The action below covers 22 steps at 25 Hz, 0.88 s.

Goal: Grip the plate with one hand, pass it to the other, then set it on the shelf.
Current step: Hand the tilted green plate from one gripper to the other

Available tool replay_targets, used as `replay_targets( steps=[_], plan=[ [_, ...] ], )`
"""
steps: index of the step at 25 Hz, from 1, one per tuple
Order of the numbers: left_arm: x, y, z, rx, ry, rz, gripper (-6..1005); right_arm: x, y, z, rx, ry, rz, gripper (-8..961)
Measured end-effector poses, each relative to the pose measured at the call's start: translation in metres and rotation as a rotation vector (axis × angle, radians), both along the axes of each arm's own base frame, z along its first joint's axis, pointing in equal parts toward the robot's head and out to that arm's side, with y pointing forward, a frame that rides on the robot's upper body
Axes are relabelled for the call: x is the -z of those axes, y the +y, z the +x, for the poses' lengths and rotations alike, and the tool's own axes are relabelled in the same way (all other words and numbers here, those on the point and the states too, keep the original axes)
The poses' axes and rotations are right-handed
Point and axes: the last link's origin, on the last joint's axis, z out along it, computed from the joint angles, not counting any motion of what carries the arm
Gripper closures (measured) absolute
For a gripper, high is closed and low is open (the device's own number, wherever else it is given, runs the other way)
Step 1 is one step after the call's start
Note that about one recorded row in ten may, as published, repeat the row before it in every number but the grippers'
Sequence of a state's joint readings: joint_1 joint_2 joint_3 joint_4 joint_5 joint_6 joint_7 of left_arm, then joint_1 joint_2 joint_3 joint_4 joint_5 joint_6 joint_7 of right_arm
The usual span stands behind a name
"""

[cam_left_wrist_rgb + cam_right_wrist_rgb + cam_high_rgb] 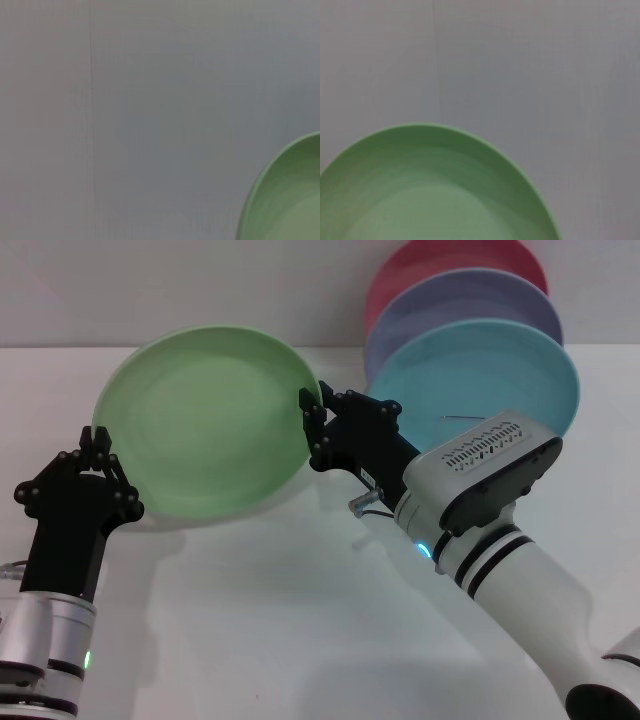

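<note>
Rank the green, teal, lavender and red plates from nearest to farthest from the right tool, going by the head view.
1. Green plate: its rim sits at the right tool, on the tool's left.
2. Teal plate: just behind the right arm.
3. Lavender plate: behind the teal one.
4. Red plate: rearmost in the stack.

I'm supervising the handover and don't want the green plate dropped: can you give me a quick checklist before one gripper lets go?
1. Right gripper clamped on the plate rim: ok.
2. Left gripper at the opposite rim: ok; firm clamp: cannot tell.
3. Plate lifted off the table: ok.
4. Free slot in the shelf: cannot tell, the teal plate hides it.
5. Path to the shelf: not ok, the right arm lies between.
</note>
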<state>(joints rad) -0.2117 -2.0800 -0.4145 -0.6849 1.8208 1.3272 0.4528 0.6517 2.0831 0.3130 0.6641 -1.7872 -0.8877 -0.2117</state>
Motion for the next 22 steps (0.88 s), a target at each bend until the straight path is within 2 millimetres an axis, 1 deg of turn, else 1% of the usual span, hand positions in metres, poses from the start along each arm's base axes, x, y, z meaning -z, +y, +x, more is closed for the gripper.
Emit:
replay_targets(
  steps=[22],
  plan=[
    [-0.0007, 0.0003, -0.0011, -0.002, 0.001, 0.002, 965, -0.0006, 0.0, -0.0003, -0.003, 0.002, 0.004, 837]
  ],
)
